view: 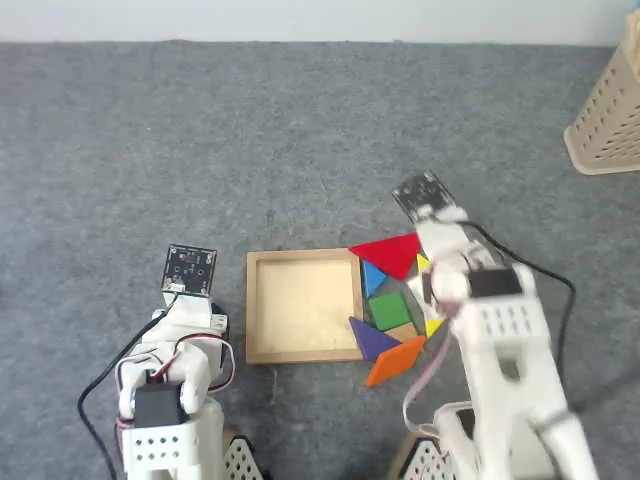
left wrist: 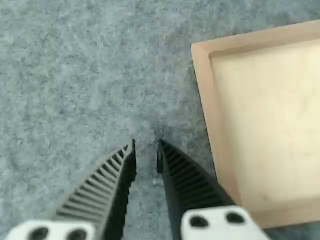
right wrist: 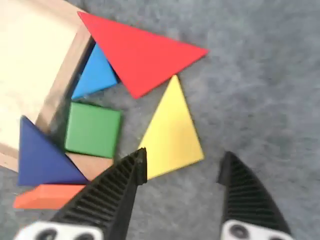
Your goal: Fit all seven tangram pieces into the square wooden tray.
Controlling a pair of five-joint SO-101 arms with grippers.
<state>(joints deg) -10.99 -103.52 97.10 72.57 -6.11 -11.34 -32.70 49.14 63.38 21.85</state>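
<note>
**A:** Start nearest us. What are the arms doing?

**B:** The left gripper (left wrist: pixel 146 147) sits at the lower left of the overhead view, closed to a sliver on nothing. It hangs over bare grey worktop (view: pixel 300 130) just beside the tray's left rim. My guess is it's parked there to stay clear of the job.

**A:** And the other?

**B:** The right gripper (right wrist: pixel 185 156) is spread wide over the yellow triangle (right wrist: pixel 170 125), right of centre, with its jaws straddling one corner. It is probably lining up a grip.

**A:** Where's the tray?

**B:** The square wooden tray (view: pixel 255 310) lies low in the middle with nothing in it. All seven pieces crowd its right side, handy for that arm:
- the orange parallelogram (right wrist: pixel 45 196)
- the dark blue triangle (right wrist: pixel 42 157), touching the rim
- a plain wood piece (right wrist: pixel 90 167)
- the green square (right wrist: pixel 92 129)
- the light blue triangle (right wrist: pixel 95 75)
- the red triangle (right wrist: pixel 140 55), farthest back, with its tip at the tray's corner

**A:** And beyond that?

**B:** A slatted basket (view: pixel 605 110) at the upper right edge, well apart.
</note>
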